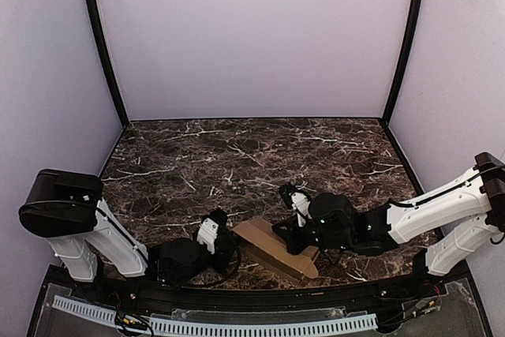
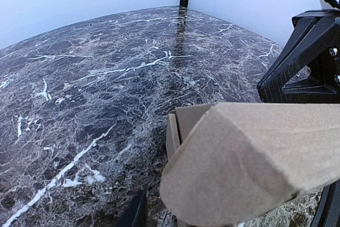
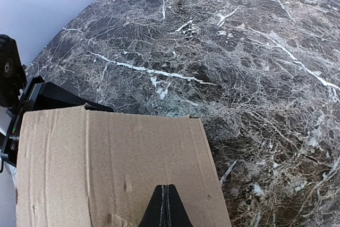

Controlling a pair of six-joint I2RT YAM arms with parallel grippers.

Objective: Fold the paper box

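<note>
The paper box (image 1: 276, 248) is a plain brown cardboard blank, partly folded, lying near the front edge of the table between the two arms. My left gripper (image 1: 230, 238) is at its left end. In the left wrist view the box (image 2: 249, 158) fills the lower right, and my left gripper (image 2: 231, 216) stands open around its corner, with one dark finger (image 2: 135, 213) clear of the cardboard. My right gripper (image 1: 286, 234) reaches in from the right. In the right wrist view my right gripper (image 3: 166, 208) is shut, its tips together over a flat creased panel (image 3: 117, 168) with nothing between them.
The dark marble table (image 1: 237, 163) runs back to pale walls with black corner posts (image 1: 102, 45). The right arm's black gripper body (image 2: 308, 62) stands just behind the box in the left wrist view. The left arm's black parts (image 3: 16, 89) lie past the panel's far left corner.
</note>
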